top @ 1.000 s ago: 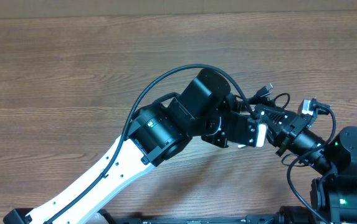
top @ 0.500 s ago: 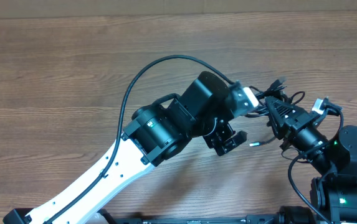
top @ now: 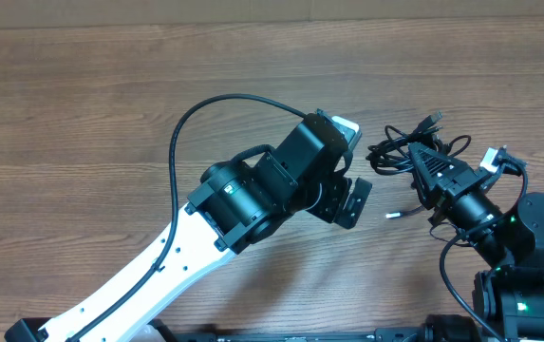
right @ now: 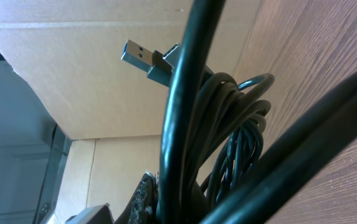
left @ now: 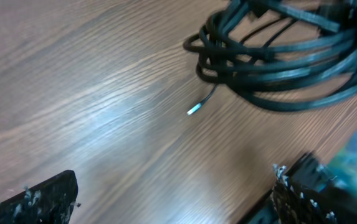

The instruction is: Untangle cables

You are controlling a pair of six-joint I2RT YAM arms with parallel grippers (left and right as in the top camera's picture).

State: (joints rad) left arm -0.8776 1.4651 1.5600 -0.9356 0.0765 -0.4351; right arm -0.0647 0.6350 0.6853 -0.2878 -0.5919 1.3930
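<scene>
The cables are a tangled black bundle right of centre held above the wooden table. A USB plug sticks out at the top, and a thin lead with a pale tip trails toward me. My right gripper is shut on the bundle. In the right wrist view the cables fill the frame beside one finger, with the USB plug above. My left gripper stands open just left of the bundle, holding nothing. In the left wrist view the left gripper sits below the cables and the pale tip.
The left arm's own thick black wire arcs over the table above its wrist. The right arm's base stands at the lower right corner. A cardboard wall shows behind the table in the right wrist view.
My left gripper has opened wide and drawn back to the left, off the bundle. The right gripper has carried the cables slightly up and right, and the pale-tipped lead now lies free.
</scene>
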